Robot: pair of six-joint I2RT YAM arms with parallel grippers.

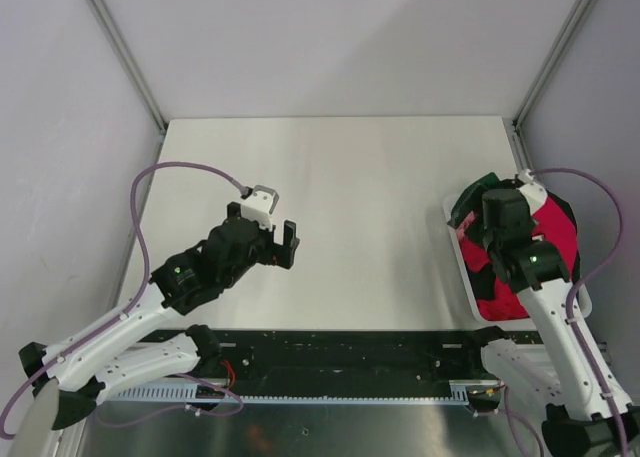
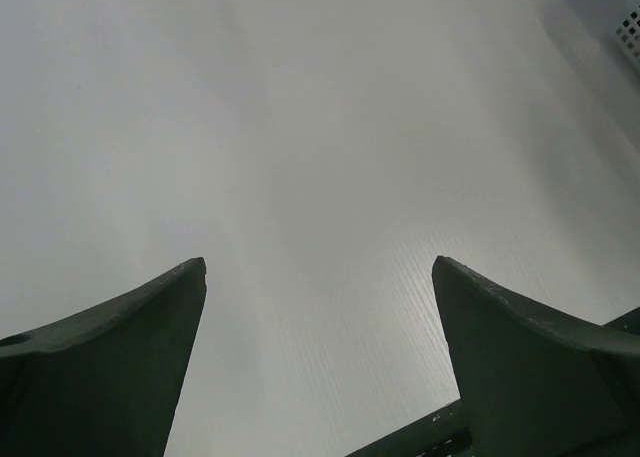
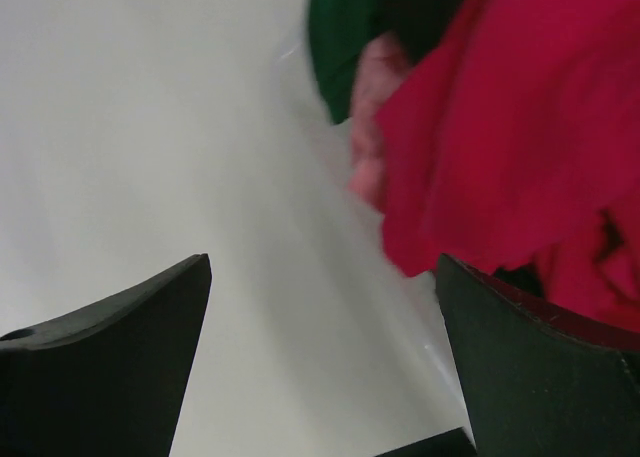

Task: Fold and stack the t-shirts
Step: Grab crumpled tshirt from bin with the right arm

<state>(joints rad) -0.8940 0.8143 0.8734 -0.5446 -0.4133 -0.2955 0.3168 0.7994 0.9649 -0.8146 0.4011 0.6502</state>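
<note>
Red cloth fills most of the white basket at the right edge of the bench, where we find the t-shirts heaped unfolded: a red shirt on top, a green shirt bunched at the far side, and something dark among them. None lies on the bench yet, so we judge the task to be at its very start.

The right pincer hangs over the basket's inner rim, its fingers spread wide with nothing between them. Its wrist camera shows the red shirt just beyond the right finger, which suggests to us an arm lined up to lift the first shirt out.

The left pincer is poised above bare bench nearer the left edge and the near edge, well apart from the basket, equally wide open and empty. We read that as waiting: it sits beside the open middle where a shirt could be spread, ready to take a second corner. The heap is loose, so a pinch may catch more than one shirt.
</note>
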